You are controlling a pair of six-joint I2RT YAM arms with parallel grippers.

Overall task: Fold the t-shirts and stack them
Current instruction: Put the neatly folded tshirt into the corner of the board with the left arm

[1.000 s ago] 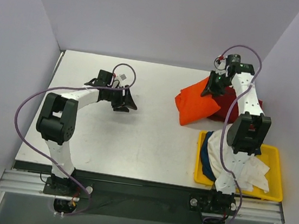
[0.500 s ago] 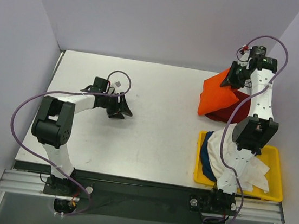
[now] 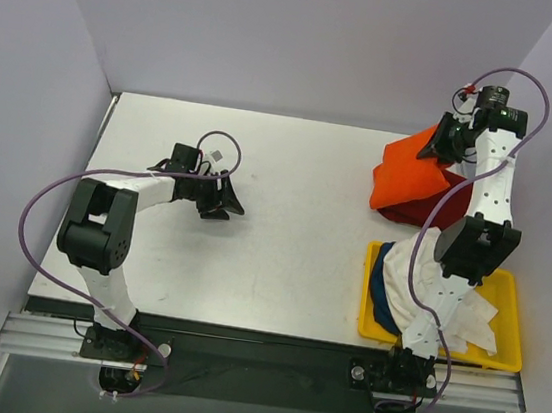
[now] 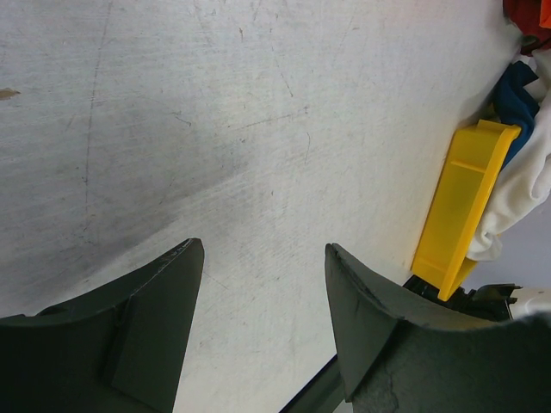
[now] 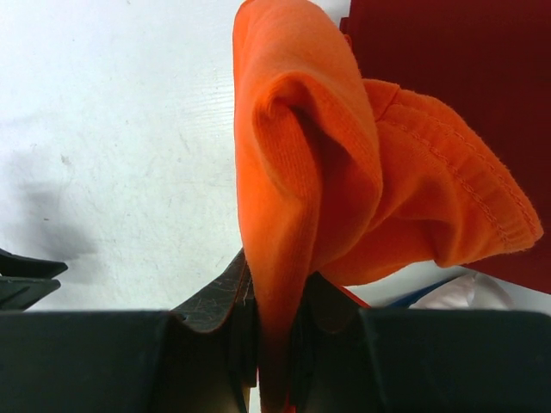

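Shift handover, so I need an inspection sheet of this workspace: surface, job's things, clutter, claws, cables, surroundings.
Surface: grey table, scuffed.
Job's things: orange t-shirt hangs bunched above dark red t-shirt; white t-shirt and navy t-shirt lie unfolded in yellow bin.
Clutter: nothing seen.
Claws: left claw open, holding nothing; right claw shut on the orange t-shirt.
Cables: purple cables loop off both arms, no snag seen.
Surroundings: plain walls on three sides.
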